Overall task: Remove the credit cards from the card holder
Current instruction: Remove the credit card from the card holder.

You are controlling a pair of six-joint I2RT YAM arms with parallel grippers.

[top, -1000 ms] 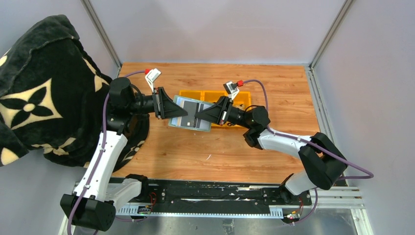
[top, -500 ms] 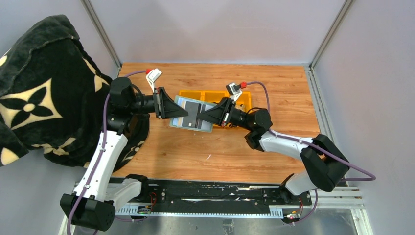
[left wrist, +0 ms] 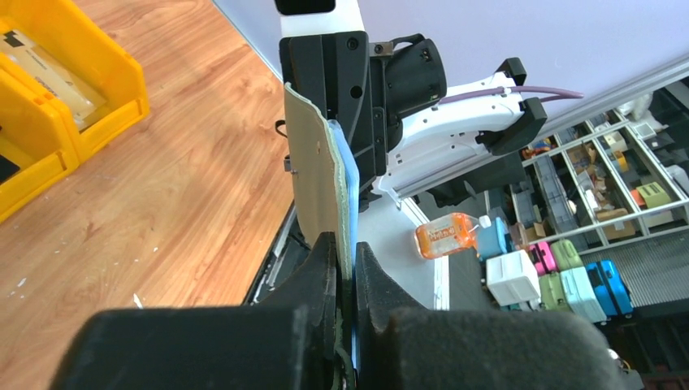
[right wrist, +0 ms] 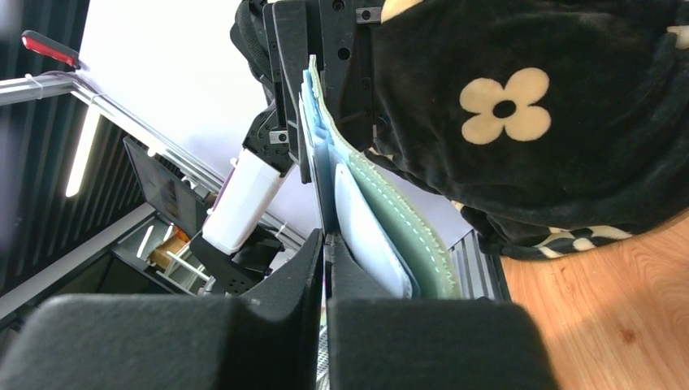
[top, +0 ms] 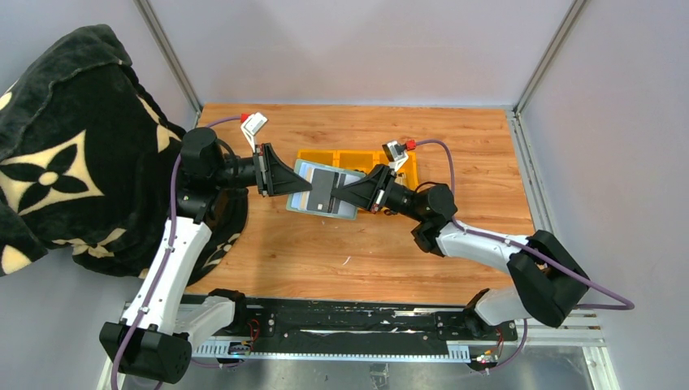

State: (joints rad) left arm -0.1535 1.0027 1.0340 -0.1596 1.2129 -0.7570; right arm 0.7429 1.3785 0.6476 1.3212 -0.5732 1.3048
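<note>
Both arms reach inward above the wooden surface (top: 325, 252). The left pincer (left wrist: 345, 248) clamps the sage-green soft bifold card holder (left wrist: 313, 162); the right pincer (top: 339, 195) pinches the same card (top: 323, 191) holder.

The card holder (top: 296, 203) loses its left edge inside the clamped left gripper (top: 309, 188). Which layer the right gripper (top: 335, 195) pinches cannot be told. Behind the card holder, the yellow tray (top: 351, 156) has its near wall covered. Left of it, the blanket (top: 57, 146) runs off-frame.

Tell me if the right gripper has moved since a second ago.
Yes: the right gripper has pulled back slightly to the right, across the yellow tray.
</note>
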